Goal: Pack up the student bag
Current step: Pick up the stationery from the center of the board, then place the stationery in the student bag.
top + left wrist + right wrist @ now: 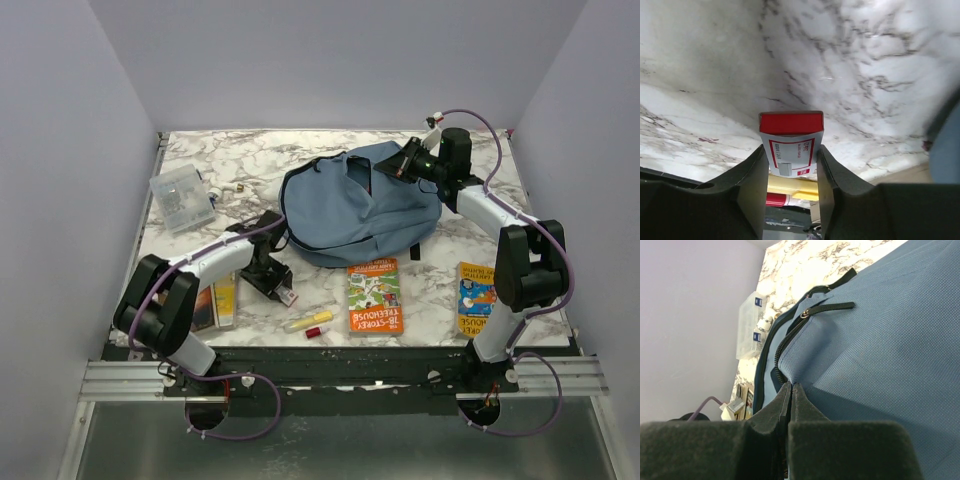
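Note:
The student bag [360, 205], dusty blue with black zippers, lies at the middle back of the marble table with its main zipper partly open. My right gripper [402, 164] is shut on a fold of the bag's fabric by the zipper edge, and in the right wrist view [791, 389] the jaws are pressed together on the blue cloth [880, 340]. My left gripper [281, 290] is low over the table in front of the bag's left side. It is shut on a small red-and-white box [791, 140], whose sides its fingers [752, 175] touch.
A clear plastic case [183, 197] stands at the back left, with small white items [232, 188] beside it. A yellow highlighter [308, 320] and a red marker [318, 331] lie near the front edge. Two picture books [374, 295] [476, 297] lie front right. Another book [222, 300] lies under the left arm.

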You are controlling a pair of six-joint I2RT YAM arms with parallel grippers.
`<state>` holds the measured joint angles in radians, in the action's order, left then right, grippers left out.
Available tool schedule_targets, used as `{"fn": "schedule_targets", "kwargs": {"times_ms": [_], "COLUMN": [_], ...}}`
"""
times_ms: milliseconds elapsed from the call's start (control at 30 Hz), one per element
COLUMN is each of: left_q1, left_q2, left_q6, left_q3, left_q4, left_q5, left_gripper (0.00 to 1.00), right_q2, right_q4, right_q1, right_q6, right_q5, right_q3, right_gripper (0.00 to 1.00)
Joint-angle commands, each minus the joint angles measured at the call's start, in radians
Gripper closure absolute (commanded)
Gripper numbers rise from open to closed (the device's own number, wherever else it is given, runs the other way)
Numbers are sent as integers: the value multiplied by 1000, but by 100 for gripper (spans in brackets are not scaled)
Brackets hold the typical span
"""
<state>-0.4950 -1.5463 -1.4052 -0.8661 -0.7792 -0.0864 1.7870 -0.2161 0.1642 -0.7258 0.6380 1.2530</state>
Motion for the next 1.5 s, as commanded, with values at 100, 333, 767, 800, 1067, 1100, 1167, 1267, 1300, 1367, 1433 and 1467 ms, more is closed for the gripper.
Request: {"fn": "schedule_targets", "kwargs": {"times_ms": [100, 333, 767, 800, 1067, 1100, 1167, 1267, 1300, 1367, 1433, 1467], "left_q1": [-19, -23, -43, -43, -45, -45, -45, -42, -39, -36, -32, -30], "left_q2": [139, 287, -53, -97, -345, -364, -400, -452, -466, -492, -514, -519], "left_q6": [103, 259, 438, 444, 489, 490, 502, 513, 508, 512, 521, 521], "left_q3": [-105, -187, -660, -703, -954, -961, -986, -1028, -1037, -1058, -1077, -1078], "left_q4": [-35, 93, 372, 404, 434, 436, 443, 443, 443, 444, 428, 420], "left_q5": [173, 187, -107, -148, -260, -257, -263, -276, -283, -291, -291, -283], "left_gripper": [67, 66, 64, 64, 61, 61, 60, 59, 58, 57, 57, 57], "right_q2": [-23, -18, -33, -35, -52, -51, -50, -54, -55, -51, -49, -49], "right_q4": [-43, -48, -43, -42, -38, -41, -48, -51, -55, -55, -55, -53], "right_q1": [-2, -2, -2, -2, -3, -3, -2, -2, -2, -2, -2, -2], "right_q6": [-4, -11, -6, -4, 3, 0, -6, -7, -11, -11, -8, -8], "right_q5": [25, 26, 35, 39, 38, 39, 47, 48, 48, 54, 52, 51], "right_q3": [13, 10, 7, 9, 5, 4, 4, 0, -1, 3, 4, 4], "right_gripper": [99, 99, 99, 99, 99, 99, 99, 99, 99, 99, 99, 99]}}
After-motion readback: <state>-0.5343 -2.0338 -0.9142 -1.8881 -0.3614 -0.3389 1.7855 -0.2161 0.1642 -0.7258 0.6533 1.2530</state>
